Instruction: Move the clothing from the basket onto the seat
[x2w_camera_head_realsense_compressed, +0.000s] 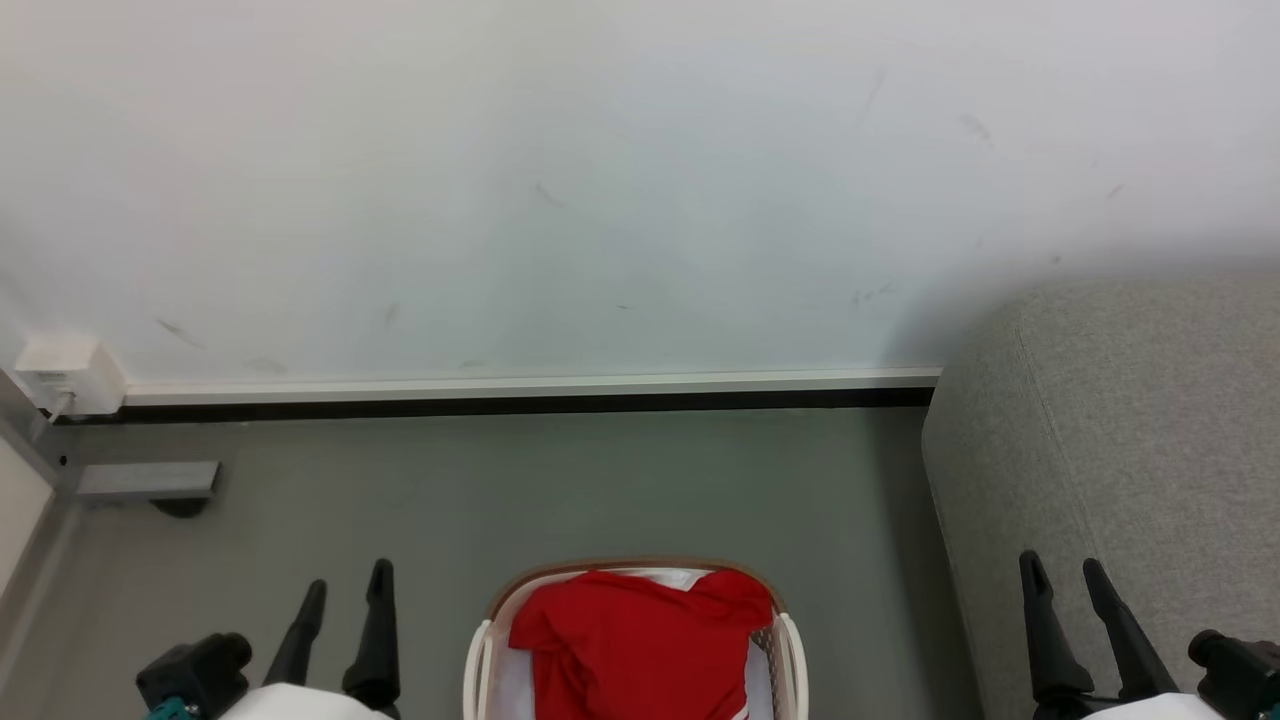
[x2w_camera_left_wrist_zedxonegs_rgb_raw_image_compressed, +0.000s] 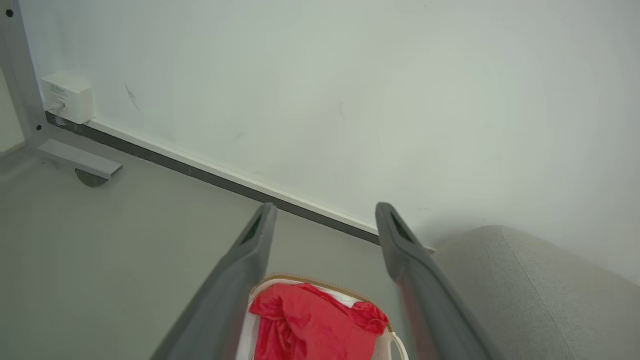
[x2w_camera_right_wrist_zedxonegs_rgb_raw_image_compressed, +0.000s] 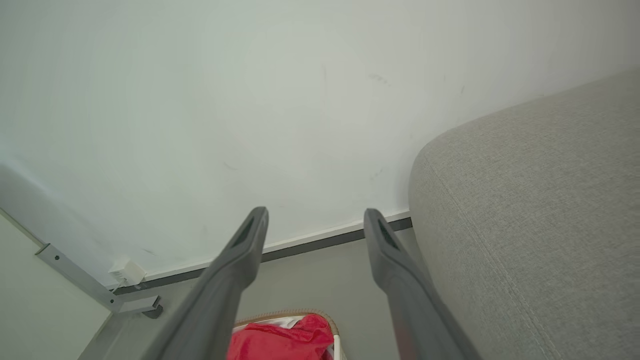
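Flanking clothing (x2w_camera_head_realsense_compressed: 640, 640), left gripper (x2w_camera_head_realsense_compressed: 348, 578) and right gripper (x2w_camera_head_realsense_compressed: 1060, 562) gape.

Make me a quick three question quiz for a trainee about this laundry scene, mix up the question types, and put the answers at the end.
1. True or false: the clothing lies on the seat.
2. On which side of the basket does the seat stand? A. the robot's left B. the robot's right C. underneath it
3. Fill in: the left end effector and right end effector are both ____.
Key: 1 false, it is in the basket; 2 B; 3 open.
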